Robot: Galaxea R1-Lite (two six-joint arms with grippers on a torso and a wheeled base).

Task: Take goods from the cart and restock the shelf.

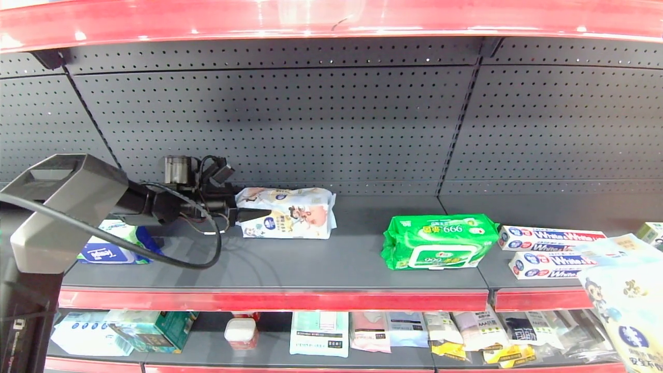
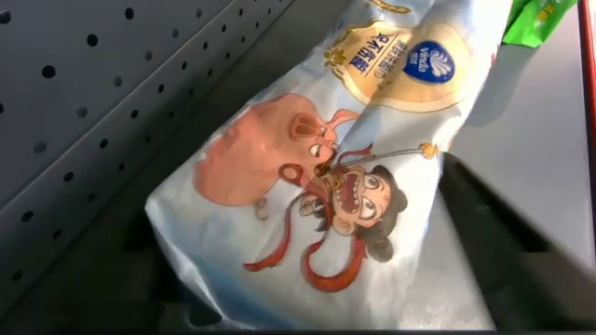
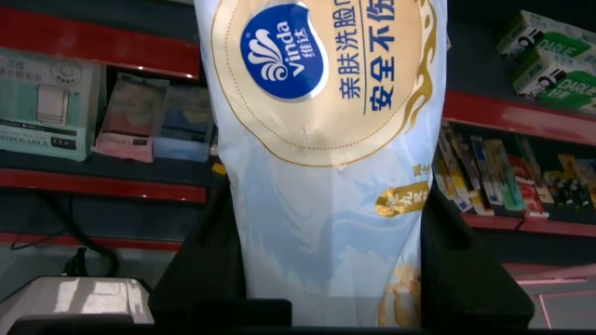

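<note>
Item: cartoon-print wipes pack (image 1: pixel 290 212), on the shelf (image 1: pixel 321 259) by the back panel, between closing fingers of left end effector (image 1: pixel 254 212). Second wipes pack (image 3: pixel 326 140) clamped in right end effector (image 3: pixel 335 270), held clear of the shelf. Risk: the soft film may slip, or the pack may topple on release.

Overhead glare along red shelf edge (image 1: pixel 207 20)

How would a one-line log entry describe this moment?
left gripper: closing on cartoon pack, on shelf | right gripper: shut on second pack, in front of shelf
</note>
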